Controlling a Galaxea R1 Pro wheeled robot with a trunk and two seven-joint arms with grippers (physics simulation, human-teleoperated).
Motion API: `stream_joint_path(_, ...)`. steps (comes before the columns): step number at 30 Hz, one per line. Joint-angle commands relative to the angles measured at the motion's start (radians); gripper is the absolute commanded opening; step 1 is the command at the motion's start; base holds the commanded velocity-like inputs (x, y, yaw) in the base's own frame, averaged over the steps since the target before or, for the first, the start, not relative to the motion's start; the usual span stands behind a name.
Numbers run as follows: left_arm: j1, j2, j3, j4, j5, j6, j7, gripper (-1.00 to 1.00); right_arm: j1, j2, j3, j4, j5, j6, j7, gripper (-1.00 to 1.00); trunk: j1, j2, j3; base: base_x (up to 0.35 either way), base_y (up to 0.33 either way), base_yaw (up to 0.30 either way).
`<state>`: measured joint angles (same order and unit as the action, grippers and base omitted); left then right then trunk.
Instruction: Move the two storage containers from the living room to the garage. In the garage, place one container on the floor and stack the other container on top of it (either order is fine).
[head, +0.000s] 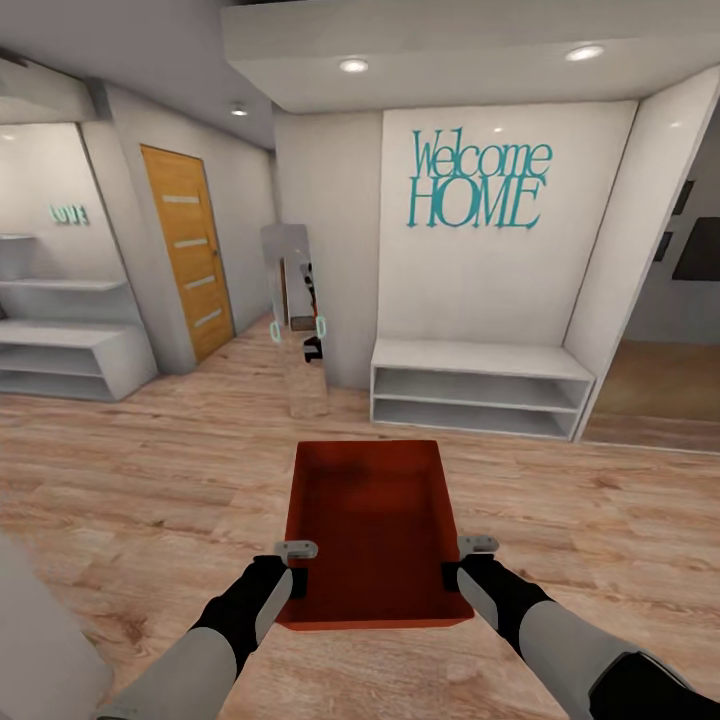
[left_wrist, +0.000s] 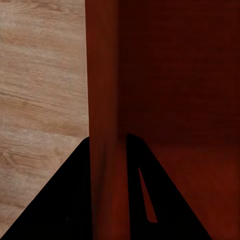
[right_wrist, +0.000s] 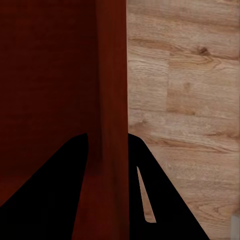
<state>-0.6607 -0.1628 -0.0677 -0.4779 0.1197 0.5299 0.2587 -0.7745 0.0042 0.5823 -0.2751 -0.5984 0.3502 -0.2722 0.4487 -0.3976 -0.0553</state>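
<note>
I carry one red-orange storage container (head: 372, 530), open side up and empty, in front of me over a light wood plank floor. My left gripper (head: 297, 580) is shut on its left wall near the corner closest to me. My right gripper (head: 452, 574) is shut on the right wall at the matching spot. In the left wrist view the container wall (left_wrist: 102, 100) runs between the two black fingers (left_wrist: 60, 200). The right wrist view shows the other wall (right_wrist: 111, 100) pinched between its fingers (right_wrist: 165, 200) the same way.
Ahead stands a white wall with "Welcome HOME" lettering (head: 478, 183) above a low white shelf bench (head: 480, 388). A tall mirror (head: 297, 320) leans at the wall corner. An orange wooden door (head: 188, 250) lies down a passage to the left, white shelves (head: 60, 345) further left. An opening shows at the right.
</note>
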Motion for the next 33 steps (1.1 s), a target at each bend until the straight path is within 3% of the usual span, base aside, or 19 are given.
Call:
stream_joint_path(1, 0.000, 0.002, -0.015, 0.051, 0.003, 0.009, 0.014, -1.00, -0.002, -0.001, 0.027, -0.007, -0.016, 0.000, 0.001, -1.00, 0.001, -0.002, -0.002, 0.322, 0.000, 0.000)
stream_joint_path(15, 0.000, 0.002, -0.015, 0.051, 0.003, 0.009, 0.014, -1.00, -0.002, 0.000, 0.027, -0.007, -0.016, 0.000, 0.001, -1.00, 0.001, -0.002, -0.002, 0.322, 0.000, 0.006)
stream_joint_path(33, 0.000, 0.002, -0.015, 0.051, 0.003, 0.009, 0.014, -1.00, -0.002, -0.001, 0.027, -0.007, -0.016, 0.000, 0.001, -1.00, 0.001, -0.002, -0.002, 0.322, 0.000, 0.252)
